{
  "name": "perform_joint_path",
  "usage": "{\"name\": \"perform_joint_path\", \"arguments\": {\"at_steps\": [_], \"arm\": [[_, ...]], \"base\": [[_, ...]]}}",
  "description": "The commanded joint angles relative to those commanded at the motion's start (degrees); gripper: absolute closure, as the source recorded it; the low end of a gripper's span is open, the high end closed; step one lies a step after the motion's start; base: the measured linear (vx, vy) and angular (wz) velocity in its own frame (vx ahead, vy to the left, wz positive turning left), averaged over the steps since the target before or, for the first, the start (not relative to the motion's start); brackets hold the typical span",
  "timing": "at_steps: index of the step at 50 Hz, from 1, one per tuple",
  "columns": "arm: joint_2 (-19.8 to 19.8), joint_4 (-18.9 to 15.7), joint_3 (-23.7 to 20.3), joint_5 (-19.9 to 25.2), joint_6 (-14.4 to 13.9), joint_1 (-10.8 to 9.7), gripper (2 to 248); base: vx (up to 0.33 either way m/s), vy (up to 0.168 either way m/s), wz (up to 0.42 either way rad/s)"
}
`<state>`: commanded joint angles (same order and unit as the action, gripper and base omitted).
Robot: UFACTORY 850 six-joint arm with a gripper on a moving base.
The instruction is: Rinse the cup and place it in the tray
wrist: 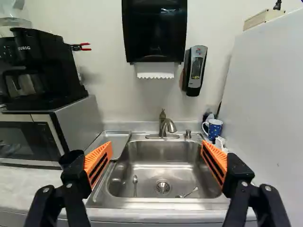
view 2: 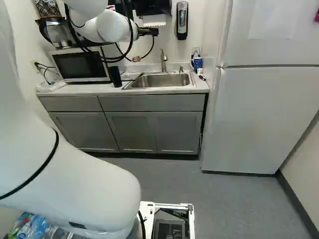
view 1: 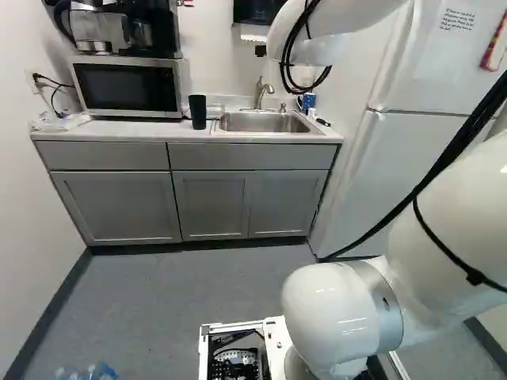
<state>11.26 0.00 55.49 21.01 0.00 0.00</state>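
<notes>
While one lettered coffee maker [wrist: 45, 59] sits atop one microwave [view 1: 131, 89] at left, one upright black cup [view 1: 197, 112] stands just right, beside one metal tray [wrist: 119, 140]. Arm [view 2: 107, 25] extended far forward; gripper [view 2: 118, 58] fingers spread wide, near side of one sink [wrist: 142, 203] containing two utensils [wrist: 135, 185]. Right: one blue mug [wrist: 214, 128], one fridge [view 2: 259, 119] bearing a printed sheet [view 1: 457, 20].

Counter [wrist: 28, 182], microwave [view 1: 131, 85], black cup [view 1: 197, 112], mug [wrist: 215, 127], perhaps a tray [wrist: 117, 139]
</notes>
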Motion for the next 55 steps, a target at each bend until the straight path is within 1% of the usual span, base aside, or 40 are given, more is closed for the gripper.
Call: {"name": "perform_joint_path", "arguments": {"at_steps": [22, 55], "arm": [[0.0, 0.0, 0.0, 0.0, 0.0, 0.0, 3], [0.0, 0.0, 0.0, 0.0, 0.0, 0.0, 3]], "base": [[0.006, 0.0, -0.001], [0.062, -0.002, -0.001]]}}
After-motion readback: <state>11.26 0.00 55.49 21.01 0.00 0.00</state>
